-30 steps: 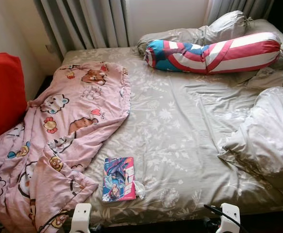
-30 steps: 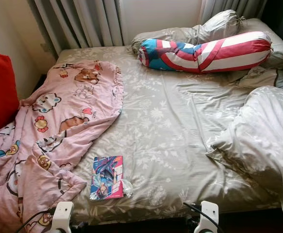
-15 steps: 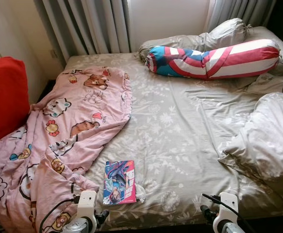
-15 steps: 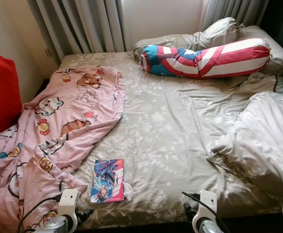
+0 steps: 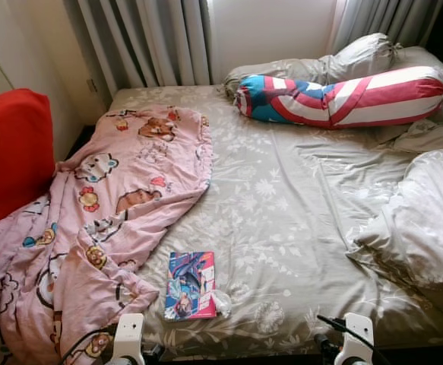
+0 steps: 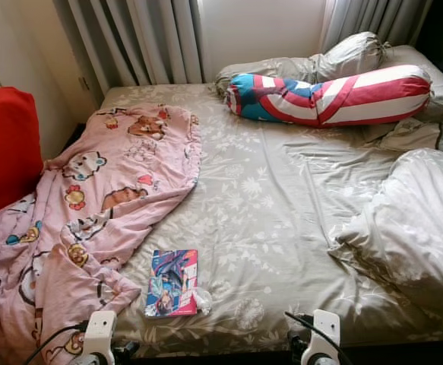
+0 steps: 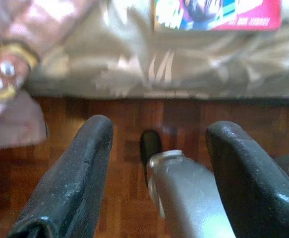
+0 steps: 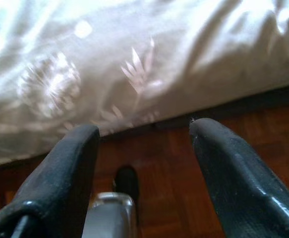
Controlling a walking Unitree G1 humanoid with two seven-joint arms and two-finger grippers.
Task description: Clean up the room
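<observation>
Lying flat, colourful comic book [image 5: 190,285]

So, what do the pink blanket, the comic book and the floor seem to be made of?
The pink blanket looks like thin, soft cotton-type cloth: it crumples into fine folds, matte, with printed cartoon animals. The comic book seems glossy printed paper, judging by its flat, bright cover. The floor looks like polished wood parquet, with reddish-brown block patterns.

Comic book [image 6: 172,283] on bed [image 6: 282,205] — beside pink blanket [image 6: 92,205].
</observation>
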